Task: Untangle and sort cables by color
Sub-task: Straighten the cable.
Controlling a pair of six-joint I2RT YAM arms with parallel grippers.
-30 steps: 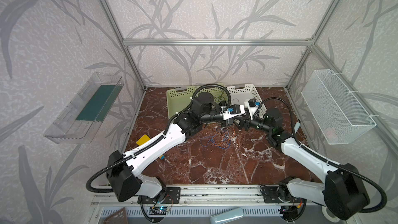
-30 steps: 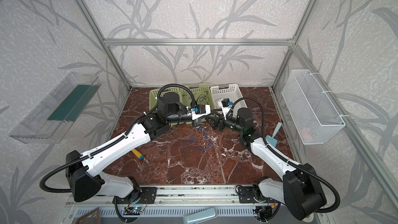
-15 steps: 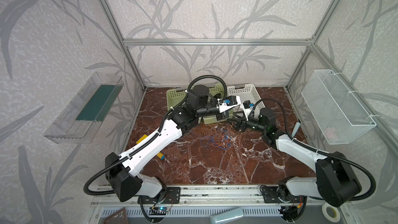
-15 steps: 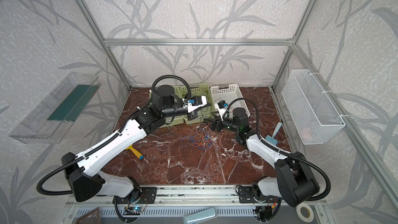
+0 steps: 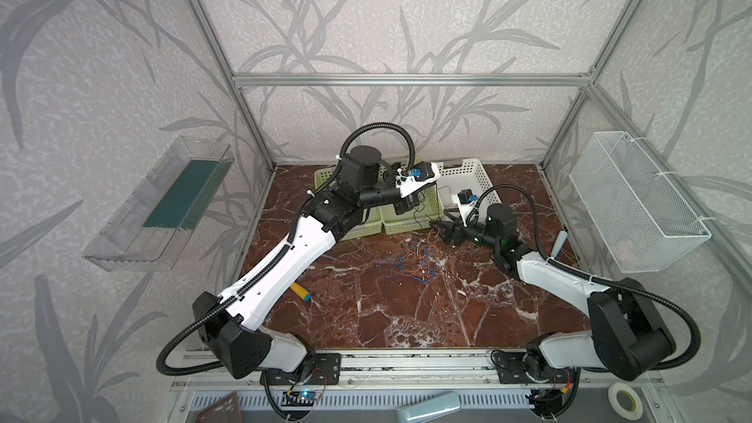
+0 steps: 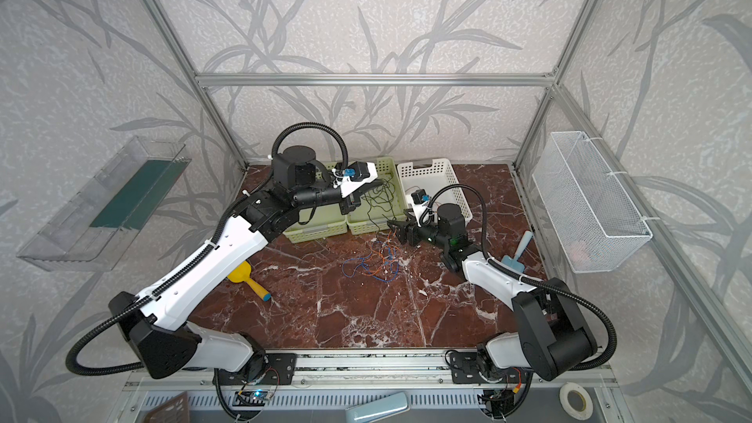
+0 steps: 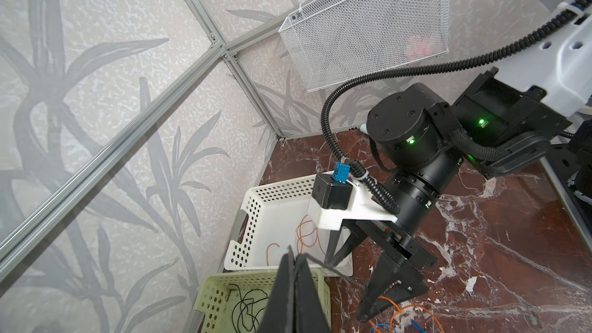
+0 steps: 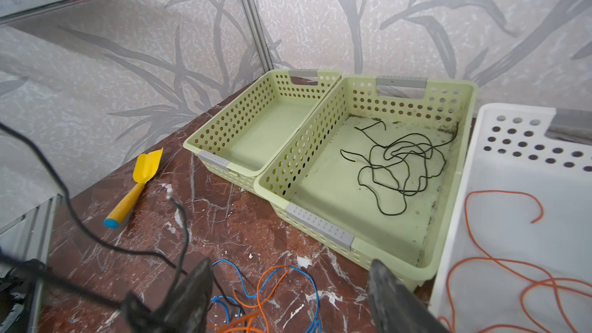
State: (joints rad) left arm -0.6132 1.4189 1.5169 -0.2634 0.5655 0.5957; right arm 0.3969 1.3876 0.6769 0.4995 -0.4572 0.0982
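One dark cable was clamped in left gripper above green basket, right gripper stood open by blue-orange tangle in front of it.

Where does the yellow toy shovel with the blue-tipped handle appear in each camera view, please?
In a top view: only the handle of the yellow shovel shows, its blade under the left arm.
In a top view: blade and handle both show, beside that arm.
Left wrist: not in it.
Right wrist: lying flat on the marble table.
Shared landmark: the green basket holding dark cables, in all four.
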